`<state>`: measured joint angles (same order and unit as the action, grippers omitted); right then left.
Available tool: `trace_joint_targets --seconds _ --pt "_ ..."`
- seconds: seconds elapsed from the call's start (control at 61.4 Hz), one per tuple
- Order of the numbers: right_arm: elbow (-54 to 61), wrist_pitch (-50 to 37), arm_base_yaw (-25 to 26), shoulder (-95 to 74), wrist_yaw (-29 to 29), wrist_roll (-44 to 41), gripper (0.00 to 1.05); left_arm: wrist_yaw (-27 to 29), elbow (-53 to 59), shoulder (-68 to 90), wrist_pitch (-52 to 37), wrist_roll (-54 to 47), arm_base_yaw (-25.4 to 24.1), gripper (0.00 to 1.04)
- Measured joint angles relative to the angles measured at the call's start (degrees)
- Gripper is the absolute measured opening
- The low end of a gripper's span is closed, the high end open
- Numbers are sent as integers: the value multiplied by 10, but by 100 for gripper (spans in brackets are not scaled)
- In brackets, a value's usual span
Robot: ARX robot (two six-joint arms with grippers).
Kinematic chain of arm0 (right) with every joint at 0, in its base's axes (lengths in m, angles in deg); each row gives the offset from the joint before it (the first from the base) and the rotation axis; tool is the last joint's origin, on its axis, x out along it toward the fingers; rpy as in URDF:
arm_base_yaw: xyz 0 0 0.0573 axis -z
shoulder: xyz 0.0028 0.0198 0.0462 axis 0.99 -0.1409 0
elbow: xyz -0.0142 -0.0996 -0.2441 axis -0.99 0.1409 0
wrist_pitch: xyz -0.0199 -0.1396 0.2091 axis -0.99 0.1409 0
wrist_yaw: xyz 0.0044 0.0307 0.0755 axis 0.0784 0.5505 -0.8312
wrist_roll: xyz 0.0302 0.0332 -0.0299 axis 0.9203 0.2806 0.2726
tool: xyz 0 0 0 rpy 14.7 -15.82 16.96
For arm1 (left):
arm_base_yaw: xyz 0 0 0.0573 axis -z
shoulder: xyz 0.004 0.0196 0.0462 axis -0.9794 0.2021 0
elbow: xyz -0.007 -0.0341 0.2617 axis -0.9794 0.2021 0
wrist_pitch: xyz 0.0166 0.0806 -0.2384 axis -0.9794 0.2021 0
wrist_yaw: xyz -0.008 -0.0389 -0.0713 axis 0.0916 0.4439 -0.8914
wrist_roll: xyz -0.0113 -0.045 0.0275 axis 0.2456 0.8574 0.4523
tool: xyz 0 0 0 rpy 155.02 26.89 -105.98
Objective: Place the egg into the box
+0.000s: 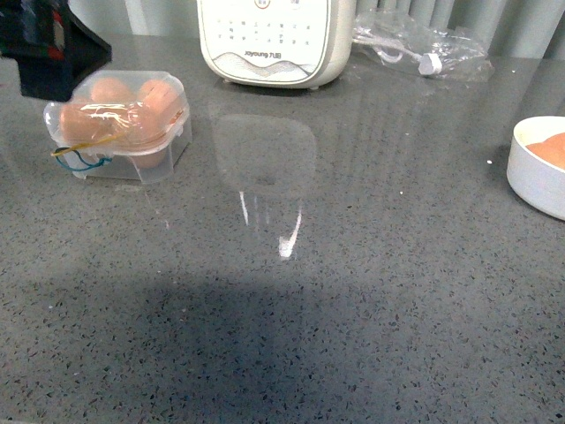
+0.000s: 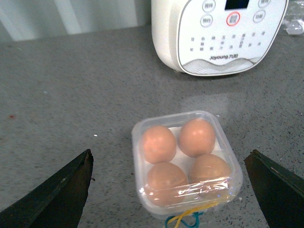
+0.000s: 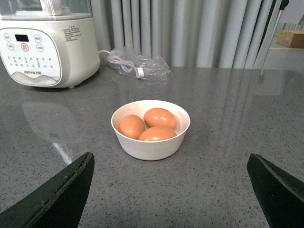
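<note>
I see the box (image 2: 186, 161), clear plastic with rounded corners, near the surface's (image 1: 353, 291) far left edge, all four cups filled with smooth brown eggs (image 2: 158, 144). Yellow-and-blue cord (image 2: 189, 218) trails from its front. A glossy white appliance (image 1: 275, 40) stands behind it, a crinkled plastic bag (image 1: 424, 42) beside that. At the right edge, a round white bowl (image 3: 151, 142) holds three eggs. Both jaws stand wide apart, empty. Nothing blocks the box.

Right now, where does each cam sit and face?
Front: on the body, facing the counter; left arm's dark end at the upper left above the egg box.
Left wrist: looks down on the box, four eggs; open fingertips.
Right wrist: faces the white bowl, three eggs; open fingertips.
All show the Joyoung appliance.
</note>
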<state>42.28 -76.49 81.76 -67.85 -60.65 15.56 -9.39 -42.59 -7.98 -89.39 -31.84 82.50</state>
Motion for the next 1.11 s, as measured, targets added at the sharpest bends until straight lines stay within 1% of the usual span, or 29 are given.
trace_joint_targets --seconds 0.179,0.293,0.391,0.456,0.553,0.602,0.7,0.814,0.846,0.863,0.911,0.944,0.96,0.993,1.042,1.058,1.074,1.107 --pt "0 0 0 0 0 0 97 10 44 -110 47 -32 -24 98" --pt "0 0 0 0 0 0 97 11 79 -201 99 -56 -41 98" --pt "0 0 0 0 0 0 97 -8 107 -283 147 -66 -63 98" --pt "0 0 0 0 0 0 97 -31 136 -354 195 -66 -92 98" --pt "0 0 0 0 0 0 97 -37 187 -432 251 -78 -138 98" --pt "0 0 0 0 0 0 97 -54 205 -456 272 -84 -162 98" --pt "0 0 0 0 0 0 97 -84 224 -476 286 -92 -205 98" --pt "0 0 0 0 0 0 97 -111 230 -483 278 -94 -247 97" --pt "0 0 0 0 0 0 97 -137 254 -495 214 -59 -251 90" --pt "0 0 0 0 0 0 97 -141 268 -502 181 -45 -251 87" --pt "0 0 0 0 0 0 97 -140 291 -515 131 -7 -247 80" --pt "0 0 0 0 0 0 97 -129 306 -530 105 28 -234 71" --pt "0 0 0 0 0 0 97 -127 308 -532 103 33 -231 69" --pt "0 0 0 0 0 0 97 -110 315 -547 102 55 -215 60" --pt "0 0 0 0 0 0 97 -92 325 -561 103 67 -196 49" --pt "0 0 0 0 0 0 97 -82 330 -567 104 72 -187 44" --pt "0 0 0 0 0 0 97 -79 331 -569 106 75 -184 42" --pt "0 0 0 0 0 0 97 -70 338 -576 109 77 -172 35"
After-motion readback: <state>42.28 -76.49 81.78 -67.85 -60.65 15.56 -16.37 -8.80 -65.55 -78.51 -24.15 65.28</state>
